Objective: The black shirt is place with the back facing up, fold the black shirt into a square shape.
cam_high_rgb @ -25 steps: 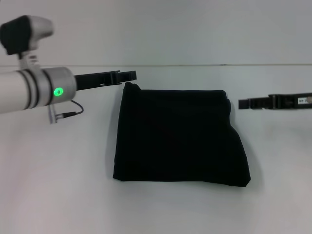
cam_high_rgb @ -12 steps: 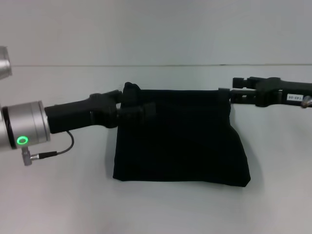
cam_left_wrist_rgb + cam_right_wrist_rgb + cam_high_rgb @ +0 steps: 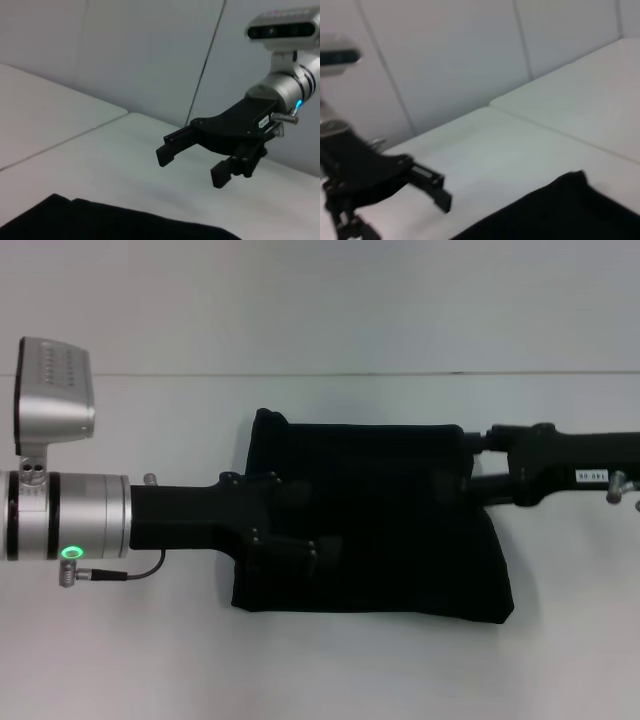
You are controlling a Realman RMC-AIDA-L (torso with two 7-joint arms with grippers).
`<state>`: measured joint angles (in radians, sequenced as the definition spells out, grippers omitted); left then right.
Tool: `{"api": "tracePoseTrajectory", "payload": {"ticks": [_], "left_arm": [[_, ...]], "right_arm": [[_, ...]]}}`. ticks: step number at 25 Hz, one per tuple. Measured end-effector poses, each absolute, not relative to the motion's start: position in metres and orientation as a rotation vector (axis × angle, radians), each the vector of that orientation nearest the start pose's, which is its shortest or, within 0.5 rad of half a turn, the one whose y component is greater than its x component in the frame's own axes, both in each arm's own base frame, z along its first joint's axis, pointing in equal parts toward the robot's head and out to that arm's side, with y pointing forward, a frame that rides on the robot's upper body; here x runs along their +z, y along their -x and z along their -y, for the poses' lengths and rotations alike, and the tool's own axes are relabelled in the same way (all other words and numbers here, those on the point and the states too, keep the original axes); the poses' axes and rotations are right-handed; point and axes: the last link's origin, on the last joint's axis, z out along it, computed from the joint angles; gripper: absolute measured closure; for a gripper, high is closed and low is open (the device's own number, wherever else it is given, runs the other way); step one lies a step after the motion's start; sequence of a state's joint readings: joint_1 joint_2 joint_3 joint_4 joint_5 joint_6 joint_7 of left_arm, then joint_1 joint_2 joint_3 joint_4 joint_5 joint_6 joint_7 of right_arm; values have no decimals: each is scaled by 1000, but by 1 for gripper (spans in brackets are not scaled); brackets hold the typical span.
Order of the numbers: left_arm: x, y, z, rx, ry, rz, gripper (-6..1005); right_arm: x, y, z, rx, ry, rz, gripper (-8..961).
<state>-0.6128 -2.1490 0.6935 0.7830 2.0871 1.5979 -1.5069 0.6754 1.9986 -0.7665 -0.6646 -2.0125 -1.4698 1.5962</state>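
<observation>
The black shirt is seen folded into a rough square on the white table. Its left side is overlapped by the left gripper, its right edge by the right gripper; both are open.

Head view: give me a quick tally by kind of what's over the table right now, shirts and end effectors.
Black shirt: 1, folded on the white table
End effectors: 2, left end effector and right end effector, both at the shirt
Total: 3
</observation>
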Motion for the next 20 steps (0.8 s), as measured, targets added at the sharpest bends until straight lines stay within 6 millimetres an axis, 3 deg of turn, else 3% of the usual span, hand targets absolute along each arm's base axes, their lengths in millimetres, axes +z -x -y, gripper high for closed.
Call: {"api": "tracePoseTrajectory", "payload": {"ticks": [20], "left_arm": [[-14,219,-340,-682,2847,599,65]], "right_arm": [[23,-236,-374,517,2764,-665,21]]}}
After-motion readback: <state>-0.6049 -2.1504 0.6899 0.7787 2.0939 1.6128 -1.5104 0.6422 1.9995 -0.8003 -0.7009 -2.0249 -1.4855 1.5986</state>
